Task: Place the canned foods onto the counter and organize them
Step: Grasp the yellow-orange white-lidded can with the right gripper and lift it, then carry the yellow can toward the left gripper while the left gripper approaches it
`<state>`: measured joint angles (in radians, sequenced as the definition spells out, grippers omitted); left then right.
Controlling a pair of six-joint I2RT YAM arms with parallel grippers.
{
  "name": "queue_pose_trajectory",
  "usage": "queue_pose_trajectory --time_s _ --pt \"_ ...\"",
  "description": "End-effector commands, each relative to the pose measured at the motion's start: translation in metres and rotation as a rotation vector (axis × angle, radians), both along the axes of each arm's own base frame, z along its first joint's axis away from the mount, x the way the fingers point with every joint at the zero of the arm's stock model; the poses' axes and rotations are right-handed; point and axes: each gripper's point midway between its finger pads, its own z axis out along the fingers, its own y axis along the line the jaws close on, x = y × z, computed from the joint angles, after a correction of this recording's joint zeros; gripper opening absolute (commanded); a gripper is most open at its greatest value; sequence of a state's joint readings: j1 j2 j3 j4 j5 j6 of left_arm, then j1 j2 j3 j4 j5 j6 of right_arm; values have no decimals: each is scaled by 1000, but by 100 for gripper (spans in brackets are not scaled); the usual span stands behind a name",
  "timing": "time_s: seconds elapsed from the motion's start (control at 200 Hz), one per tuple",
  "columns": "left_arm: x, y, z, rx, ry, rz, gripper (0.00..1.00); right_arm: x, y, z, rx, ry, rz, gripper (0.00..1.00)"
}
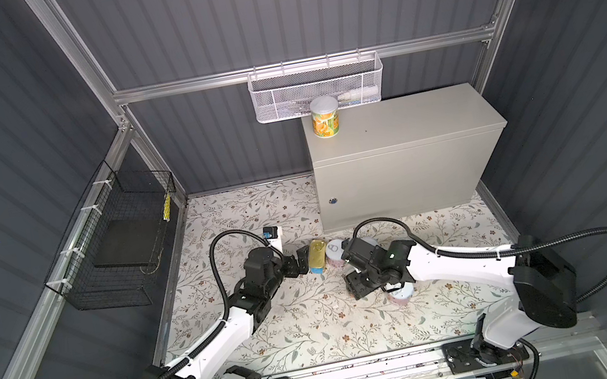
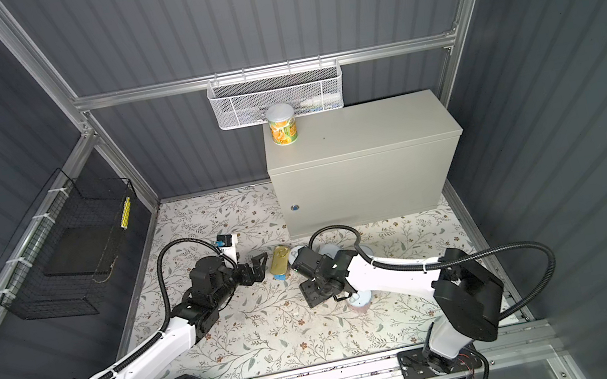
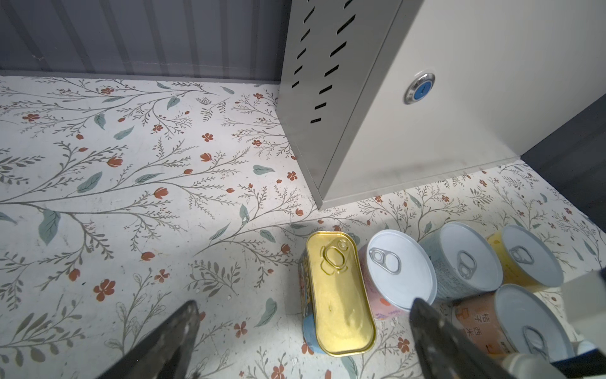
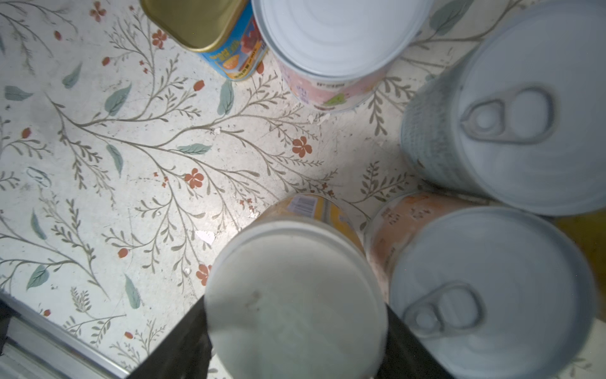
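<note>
One orange-and-green can (image 1: 325, 117) (image 2: 282, 124) stands on the grey counter (image 1: 400, 127) (image 2: 359, 134) at its back left corner. On the floral table in front of the counter sit the gold tin (image 1: 317, 255) (image 3: 341, 295), a pink can (image 3: 398, 269) (image 4: 337, 36), a blue-grey can (image 3: 462, 259) (image 4: 518, 115), a yellow can (image 3: 524, 252) and an orange can (image 3: 511, 325) (image 4: 485, 295). My left gripper (image 1: 298, 263) (image 3: 305, 306) is open just short of the gold tin, touching nothing. My right gripper (image 4: 296, 328) is shut on a white-lidded yellow can (image 4: 295, 295) beside the orange one.
A white mesh basket (image 1: 316, 89) hangs on the back rail above the counter. A black wire basket (image 1: 114, 249) is fixed to the left wall. Another pinkish can (image 1: 402, 295) shows partly under the right arm. The cans stand close together.
</note>
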<state>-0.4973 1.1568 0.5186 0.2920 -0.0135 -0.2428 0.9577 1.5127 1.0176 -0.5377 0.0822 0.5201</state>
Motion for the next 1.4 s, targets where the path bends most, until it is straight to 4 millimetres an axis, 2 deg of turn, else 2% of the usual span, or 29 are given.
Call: queue_pose_trajectory --time_s 0.0,0.32,0.505,0.66,0.85,1.086,1.391 --pt "1 -7 -2 6 15 -40 100 8 5 34 66 -73 6 59" --pt "-1 -11 0 -14 20 -58 100 21 -5 67 140 -131 -25 59" --pt "-2 -14 -1 -19 22 -77 100 24 -11 77 213 -146 -32 60" --pt "-5 -22 4 -48 1 -123 100 32 -27 82 231 -159 -72 59" --pt "-3 -17 -2 -28 11 -93 100 39 -42 90 249 -170 -100 59" --pt "-9 -38 -1 -78 19 -209 100 44 -52 95 263 -182 -121 59" --pt "-20 -59 3 -120 6 -341 100 40 -48 103 331 -162 -98 58"
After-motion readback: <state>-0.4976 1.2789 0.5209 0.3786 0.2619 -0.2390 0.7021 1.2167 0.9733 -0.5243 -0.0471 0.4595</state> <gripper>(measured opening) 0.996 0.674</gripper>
